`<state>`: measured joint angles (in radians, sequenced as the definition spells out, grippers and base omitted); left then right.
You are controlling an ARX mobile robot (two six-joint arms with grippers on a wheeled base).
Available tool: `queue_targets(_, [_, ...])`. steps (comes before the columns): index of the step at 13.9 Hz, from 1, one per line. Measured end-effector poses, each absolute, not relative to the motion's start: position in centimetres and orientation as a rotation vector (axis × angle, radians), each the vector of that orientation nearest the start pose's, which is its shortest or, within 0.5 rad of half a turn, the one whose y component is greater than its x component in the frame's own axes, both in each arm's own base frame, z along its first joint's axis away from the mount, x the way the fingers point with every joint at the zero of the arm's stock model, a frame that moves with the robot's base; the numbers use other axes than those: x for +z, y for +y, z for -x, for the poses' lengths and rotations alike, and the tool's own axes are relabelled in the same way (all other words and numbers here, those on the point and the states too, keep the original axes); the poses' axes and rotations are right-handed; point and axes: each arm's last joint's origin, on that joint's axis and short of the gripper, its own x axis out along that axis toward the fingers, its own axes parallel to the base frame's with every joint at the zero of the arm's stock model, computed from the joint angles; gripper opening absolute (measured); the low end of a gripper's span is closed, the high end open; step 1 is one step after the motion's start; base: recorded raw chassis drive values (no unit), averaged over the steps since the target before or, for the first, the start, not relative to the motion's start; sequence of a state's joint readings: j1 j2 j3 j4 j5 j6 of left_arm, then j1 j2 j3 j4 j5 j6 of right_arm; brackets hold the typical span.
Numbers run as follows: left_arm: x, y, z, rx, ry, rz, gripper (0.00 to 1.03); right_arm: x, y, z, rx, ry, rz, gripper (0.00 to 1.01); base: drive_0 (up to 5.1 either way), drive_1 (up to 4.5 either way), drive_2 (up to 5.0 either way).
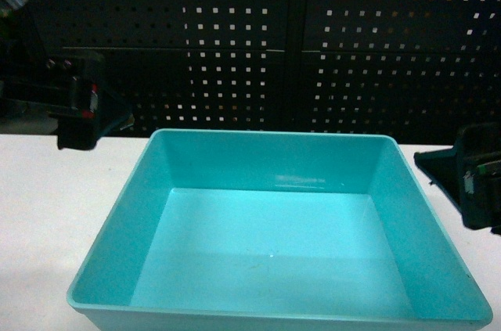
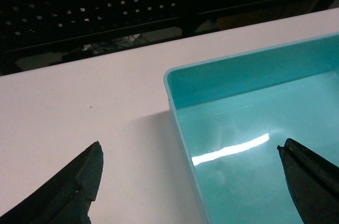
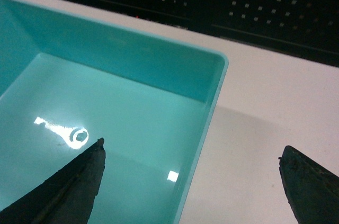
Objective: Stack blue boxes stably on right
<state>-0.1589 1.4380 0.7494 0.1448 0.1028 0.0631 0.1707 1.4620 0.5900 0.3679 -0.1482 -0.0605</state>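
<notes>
Head view: you see the turquoise tub (image 1: 274, 245) sitting on the white table (image 1: 47, 214), filling the middle and running down to the near edge, its back wall short of the table's far edge. Tub is bare inside, only light glare on the floor. No readable writing or label anywhere on it. Left gripper (image 1: 82, 116) hangs over the far left part of the table, off the tub's back-left corner, not touching it. Right gripper (image 1: 470, 182) sits off the tub's right rim near the back-right corner. From here you cannot tell the jaw gap on either. Black pegboard (image 1: 313, 41) stands behind the table.

Left wrist view: your left gripper (image 2: 190, 181) is spread wide, one fingertip over bare table, the other over the tub floor, straddling the tub's left wall (image 2: 185, 150). Nothing between them is gripped.

Right wrist view: your right gripper (image 3: 190, 181) is likewise wide apart, straddling the tub's right wall (image 3: 204, 144) near its far corner, holding nothing. No text visible.
</notes>
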Motion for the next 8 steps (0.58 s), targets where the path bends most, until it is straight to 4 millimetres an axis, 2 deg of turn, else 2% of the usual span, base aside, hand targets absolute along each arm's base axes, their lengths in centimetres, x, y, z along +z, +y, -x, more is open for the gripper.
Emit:
queue_targets(2, [18.3,-6.0,-30.2,-0.298,0.615,-0.083,0.98,14.8,5.6,-28.3,0.306,0.536,0.083,0.98,0.0,0.00,0.0])
queue_targets(3, [16.3,-6.5,-31.0,-0.284,0.647,-0.095,0.98,12.8,5.6,-28.7,0.303,0.593,0.083,0.98,0.0,0.00,0.0])
queue_targets(6, [11.8,-6.6,-31.9,-0.247,0.740,-0.102,0.98,9.1,5.0,-29.2,0.289,0.698,0.062,0.98,0.0,0.00,0.0])
queue_targets(7, [10.5,-6.6,-32.0,-0.222,0.769,-0.104,0.98,7.9,4.8,-29.4,0.284,0.730,0.056,0.95,0.0,0.00,0.0])
queue_targets(8, [10.3,-6.8,-31.9,-0.221,0.778,-0.103,0.98,7.7,4.8,-29.5,0.292,0.731,0.047,0.85,0.0,0.00,0.0])
